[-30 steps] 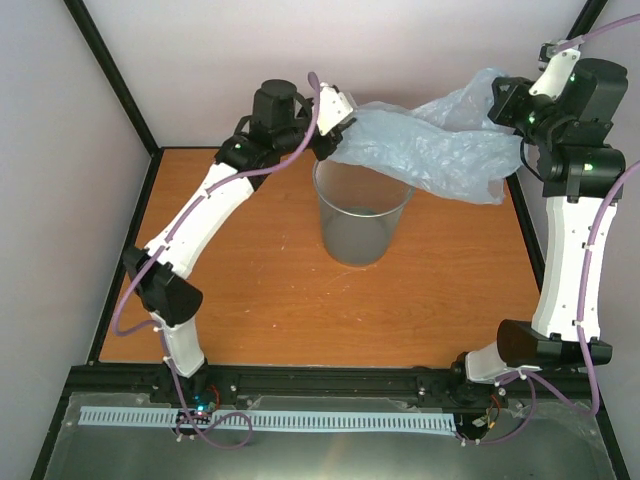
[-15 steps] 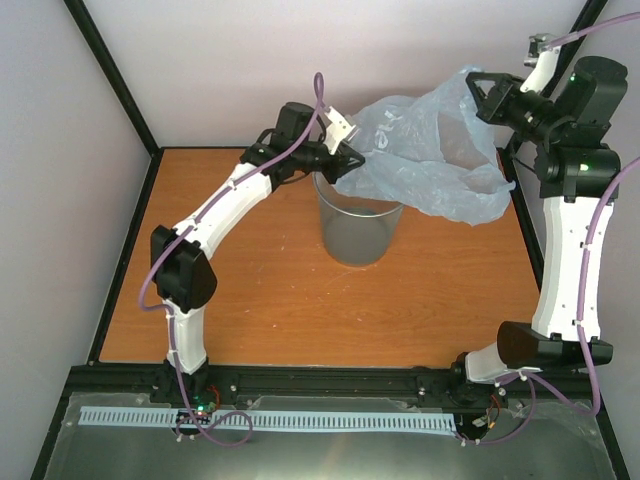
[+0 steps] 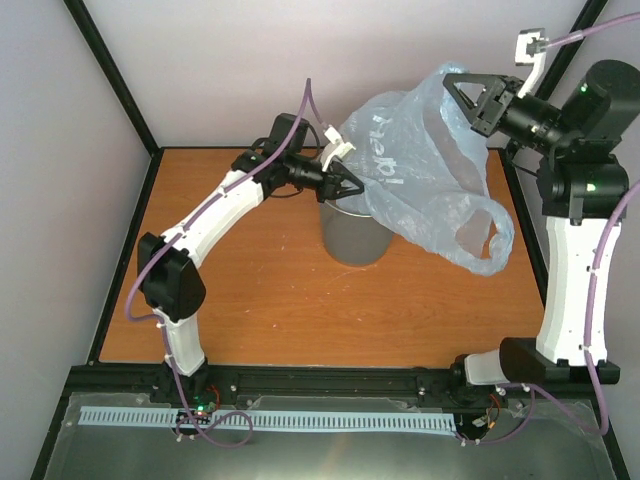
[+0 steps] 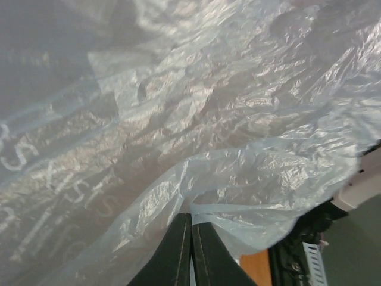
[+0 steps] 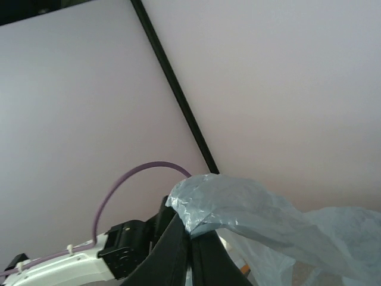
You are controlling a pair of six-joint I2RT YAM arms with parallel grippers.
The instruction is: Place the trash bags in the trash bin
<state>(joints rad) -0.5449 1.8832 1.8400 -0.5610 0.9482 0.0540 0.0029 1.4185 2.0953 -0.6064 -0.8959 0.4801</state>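
A pale blue translucent trash bag (image 3: 420, 170) hangs spread in the air between both grippers, above and to the right of the trash bin (image 3: 352, 236). The bin is a round translucent grey wastebasket standing at the back middle of the table; the bag covers its rim. My left gripper (image 3: 357, 186) is shut on the bag's left edge just over the bin. High at the back right, my right gripper (image 3: 452, 82) is shut on the bag's top edge. The bag (image 4: 196, 119) fills the left wrist view. In the right wrist view the bag (image 5: 250, 205) drapes over the shut fingertips.
The orange table (image 3: 280, 300) is bounded by a black frame and pale walls. The left arm (image 3: 200, 240) reaches diagonally across the left half of the table. The right arm (image 3: 575, 270) stands upright along the right edge.
The right gripper has risen and swung left, lifting the bag so that it hangs taller and opens out. The left gripper has moved a little right and lower, toward the bin's rim.
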